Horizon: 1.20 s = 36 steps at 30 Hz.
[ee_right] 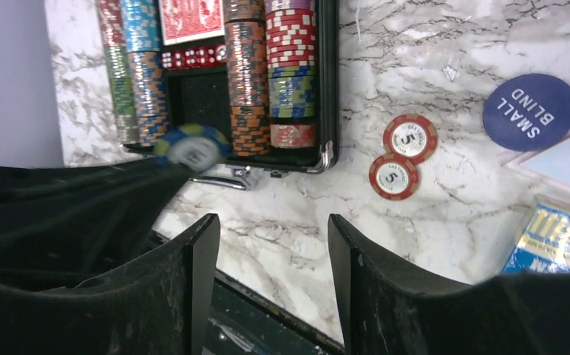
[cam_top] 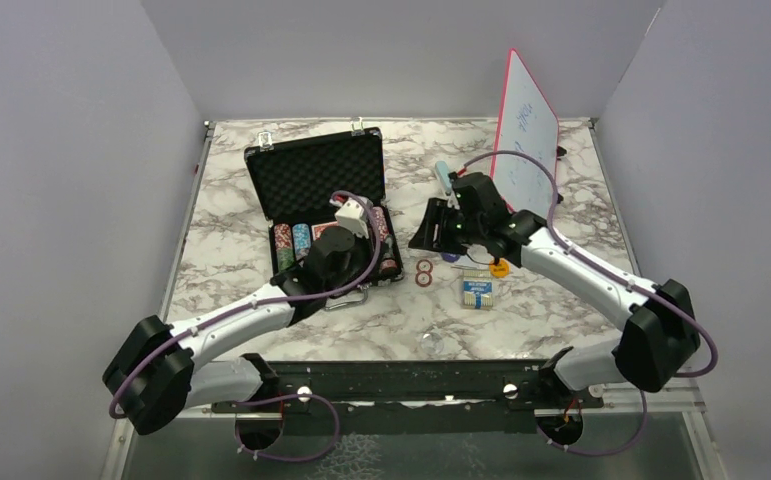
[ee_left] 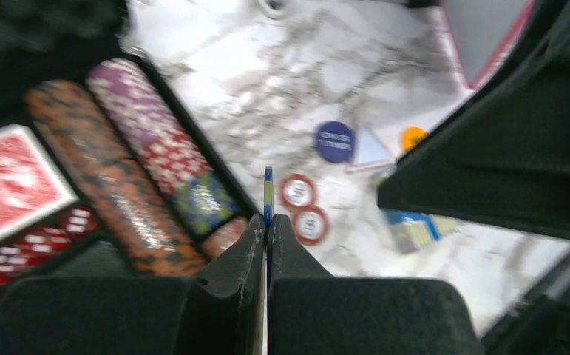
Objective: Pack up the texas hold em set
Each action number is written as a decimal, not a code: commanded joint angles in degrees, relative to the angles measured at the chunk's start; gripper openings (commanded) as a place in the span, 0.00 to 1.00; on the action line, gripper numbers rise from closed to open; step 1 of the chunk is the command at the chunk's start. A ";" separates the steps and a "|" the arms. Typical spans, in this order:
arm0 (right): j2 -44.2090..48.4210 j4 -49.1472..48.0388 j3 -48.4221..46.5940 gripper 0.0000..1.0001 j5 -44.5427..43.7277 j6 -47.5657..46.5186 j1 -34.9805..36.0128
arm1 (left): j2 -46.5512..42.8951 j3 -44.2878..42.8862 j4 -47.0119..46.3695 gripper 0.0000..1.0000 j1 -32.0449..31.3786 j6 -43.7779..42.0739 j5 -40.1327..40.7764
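Marble-patterned worktop [cam_top: 221,230], grey walls round it. Black briefcase [cam_top: 311,175] lies open left of centre, foam-lined lid raised. Inside: rows of striped chips [ee_right: 290,59], a red card deck [ee_right: 190,18], and red dice [ee_right: 193,57] beside the deck. Left gripper [ee_left: 267,225] pinches a blue-edged chip [ee_left: 267,194] edge-on above the case. Right gripper [ee_right: 270,222] has its jaws parted, with nothing between them. Two red chips [ee_right: 410,138] and a blue-labelled pack of cotton swabs lie on the worktop right of the case.

SMALL BLIND on blue button [ee_right: 530,112], 5 on two red chips [ee_right: 410,138]
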State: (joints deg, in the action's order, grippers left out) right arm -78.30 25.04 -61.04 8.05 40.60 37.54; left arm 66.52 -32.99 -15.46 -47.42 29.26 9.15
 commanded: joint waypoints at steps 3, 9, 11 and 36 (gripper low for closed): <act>-9.04 -4.65 -1.80 0.53 5.67 -5.69 0.08 | 0.28 -5.76 13.32 0.00 8.65 -20.72 -6.95; -16.27 -8.89 -3.07 0.48 10.76 -5.30 0.15 | 1.58 -6.75 12.35 0.00 10.05 -30.88 -12.96; -18.30 -10.70 -3.27 0.46 12.03 -4.31 0.15 | 2.29 -6.91 11.52 0.00 10.27 -31.95 -13.01; -25.81 -14.82 -0.38 0.29 11.89 -3.58 0.65 | 7.31 -10.02 12.82 0.00 13.23 -38.29 -29.89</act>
State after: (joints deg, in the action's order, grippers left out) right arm -104.68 9.91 -64.53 19.25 37.67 37.80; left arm 73.45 -40.16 -4.05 -34.50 -5.76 -15.05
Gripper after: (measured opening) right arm 0.308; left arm 0.017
